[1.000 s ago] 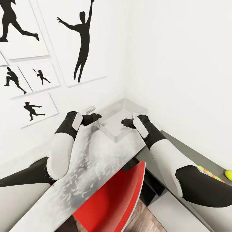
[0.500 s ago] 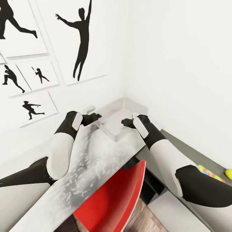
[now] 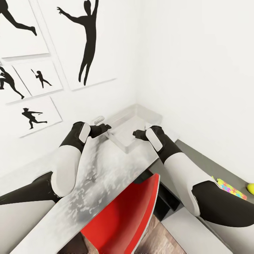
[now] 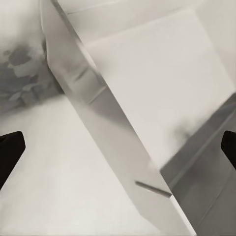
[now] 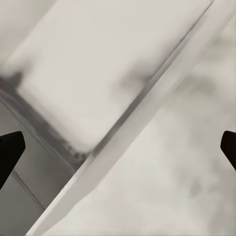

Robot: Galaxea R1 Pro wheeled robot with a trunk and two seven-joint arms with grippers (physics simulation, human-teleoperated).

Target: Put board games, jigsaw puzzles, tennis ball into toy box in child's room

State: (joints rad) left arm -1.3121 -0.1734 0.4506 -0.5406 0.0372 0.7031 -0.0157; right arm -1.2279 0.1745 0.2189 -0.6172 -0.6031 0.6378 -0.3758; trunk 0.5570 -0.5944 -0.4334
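**A:** Where's the toy box?

**B:** The toy box [image 3: 131, 131] sits at the centre of the head view, pushed into the corner where the two white walls meet, on the pale top of the table [image 3: 95, 183]. One corner points toward the robot. Its inside looks bare.

**A:** And the hands?

**B:** They flank that near corner. The left gripper [image 3: 106, 126] is just left of it, the right gripper [image 3: 135, 133] just right, both about equally near. In each wrist view the rim runs diagonally across the picture with dark fingertips at the far edges, so both hands are spread wide and hold nothing.

**A:** So which way are the toys?

**B:** Well apart from the box, at the right edge of the frame, low down. A jigsaw puzzle [image 3: 231, 189] lies on the dark lower section, with the tennis ball [image 3: 251, 188] beside it, cut off by the frame. The right arm is on that side, so I'd judge it the likelier one to reach.

**A:** Anything unclear?

**B:** The right forearm covers part of the puzzle. A red chair [image 3: 123, 215] stands below centre.
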